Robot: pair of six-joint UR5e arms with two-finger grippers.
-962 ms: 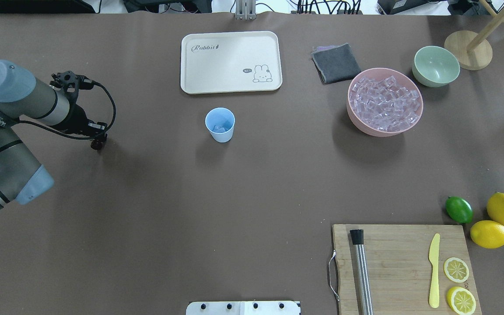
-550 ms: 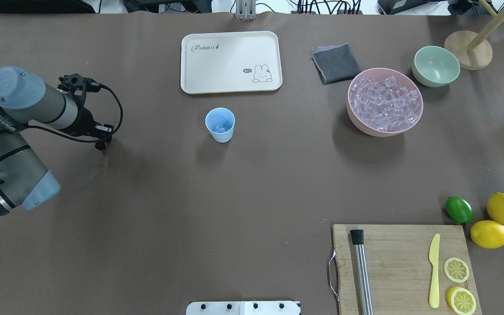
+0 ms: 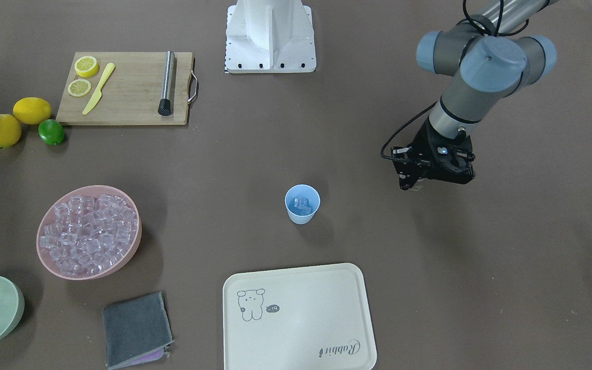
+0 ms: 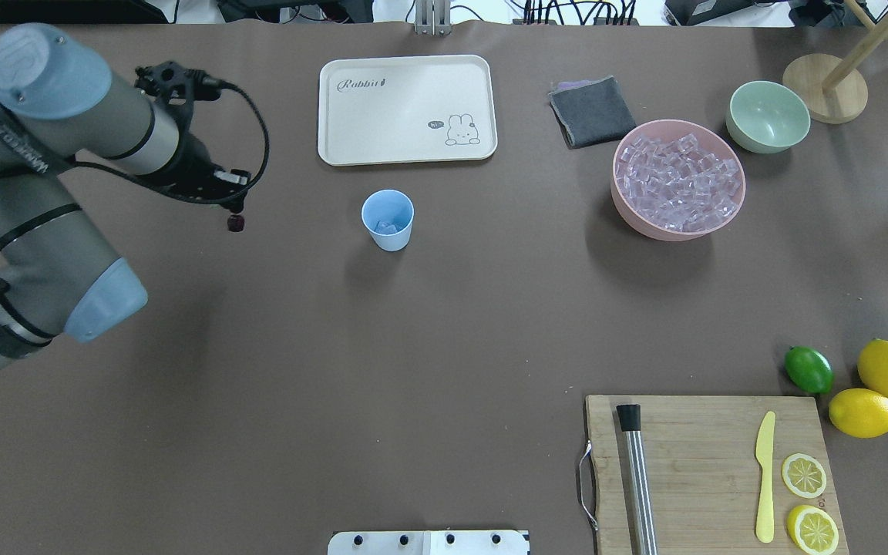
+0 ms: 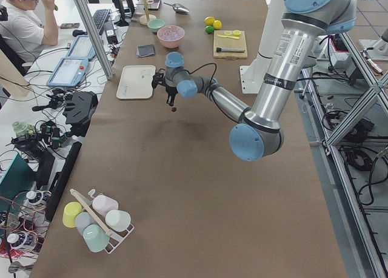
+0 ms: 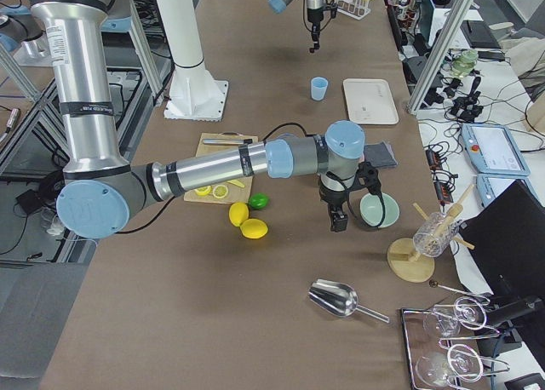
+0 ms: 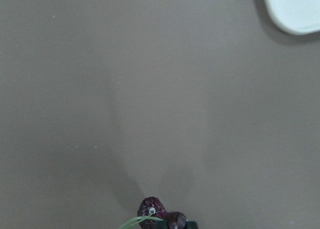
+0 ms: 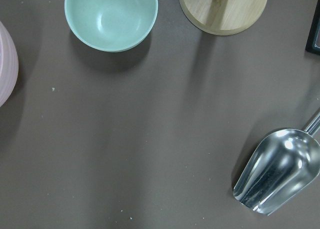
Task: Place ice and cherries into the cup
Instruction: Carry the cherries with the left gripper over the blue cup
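In your front view the cup (image 3: 299,217), ice (image 3: 301,203) inside, stands well apart from the left gripper (image 3: 409,182); overhead, its jaws pinch the cherries (image 4: 235,223) dangling beneath; from the right end, you can tell the right gripper (image 6: 337,223) is open and empty.

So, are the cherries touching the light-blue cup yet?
Apart. The overhead view shows the cherries hanging below the left gripper, with a wide stretch of bare table between them and the light-blue cup.
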